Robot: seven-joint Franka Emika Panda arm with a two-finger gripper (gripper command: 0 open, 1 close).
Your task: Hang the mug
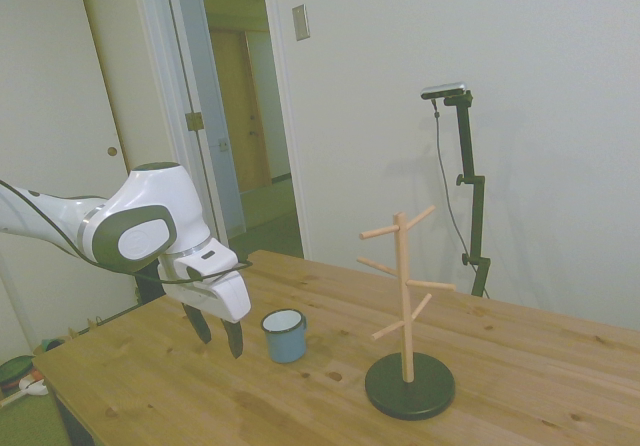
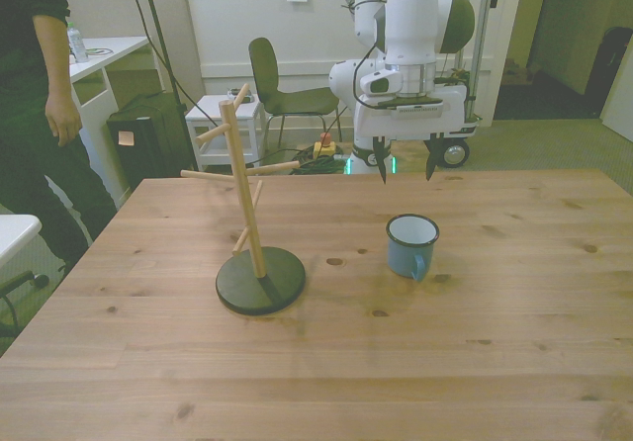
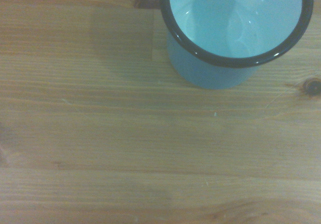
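Side camera off one table (image 1: pixel 520 366) edge, front camera facing across it, wrist camera close overhead — slightly soft — all sharing the mug (image 3: pixel 225 33).

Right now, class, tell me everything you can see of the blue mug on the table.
The mug is small, blue and enamel-looking, white inside with a thin dark rim. It stands upright and empty on the wooden table, its small loop handle turned toward the front camera. Nothing but the table touches it. The peg stand is apart on the front view's left; the open hand hangs beyond it, clear of it.
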